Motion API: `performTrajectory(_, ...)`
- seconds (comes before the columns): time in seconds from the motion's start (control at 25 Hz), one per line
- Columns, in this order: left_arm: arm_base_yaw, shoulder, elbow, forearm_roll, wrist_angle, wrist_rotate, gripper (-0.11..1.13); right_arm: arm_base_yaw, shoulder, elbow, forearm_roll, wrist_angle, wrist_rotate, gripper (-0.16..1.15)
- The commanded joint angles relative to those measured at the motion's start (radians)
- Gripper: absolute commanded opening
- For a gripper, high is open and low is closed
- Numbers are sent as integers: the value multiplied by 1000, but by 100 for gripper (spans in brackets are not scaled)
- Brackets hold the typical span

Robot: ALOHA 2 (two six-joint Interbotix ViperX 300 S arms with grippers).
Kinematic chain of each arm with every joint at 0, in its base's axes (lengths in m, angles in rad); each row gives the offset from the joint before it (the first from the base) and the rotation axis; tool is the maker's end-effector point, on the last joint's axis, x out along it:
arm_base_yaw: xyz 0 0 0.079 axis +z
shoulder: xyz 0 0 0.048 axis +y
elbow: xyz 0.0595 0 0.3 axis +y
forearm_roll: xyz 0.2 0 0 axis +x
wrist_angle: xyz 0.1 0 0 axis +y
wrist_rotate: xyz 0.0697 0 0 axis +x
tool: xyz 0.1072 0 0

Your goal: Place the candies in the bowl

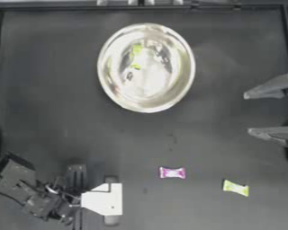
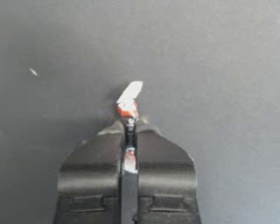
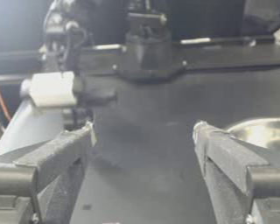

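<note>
While the left gripper point(image 2: 129, 114) is kept low at the near-left corner of the dark table point(image 1: 50, 112), its two dark jaws are pressed together on a small white-and-red twist-wrapped candy point(image 2: 129, 99), whose pale wrapper tail is seen sticking out just past the fingertips in the left wrist view. From above, this candy is hidden beneath the white block of the wrist, so its place on or above the table cannot be told.

Well away from that gripper, towards the far middle of the table, the large round shiny silver metal bowl point(image 1: 146, 67) is found, and small yellow-green wrapped candies point(image 1: 137, 50) are seen inside it, with further glints there that cannot be told apart from reflections.

Between the left gripper and the right side of the table, a tiny magenta-pink twist-wrapped candy point(image 1: 172, 172) is laid flat on the bare surface. Farther out from the gripper in the same direction, a yellow-green twist-wrapped candy point(image 1: 235, 187) is laid, apart from the pink one.

The right gripper point(image 1: 262, 112) is held drawn back at the right edge, its jaws spread wide with nothing between them. In its wrist view the rim of the bowl is seen just beyond one finger point(image 3: 224, 151).
</note>
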Motion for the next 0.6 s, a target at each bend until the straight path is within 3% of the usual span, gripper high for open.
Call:
performTrajectory(0.04, 40, -155, -9, 35, 0, 3, 24, 2, 8, -18, 2, -8, 2, 98)
performTrajectory(0.32, 178, -348, 15, 80, -2, 72, 24, 2, 9, -17, 2, -8, 2, 98)
performTrajectory(0.6, 380, -502, 31, 83, -35, 230, 24, 2, 14, -12, 2, -18, 2, 98)
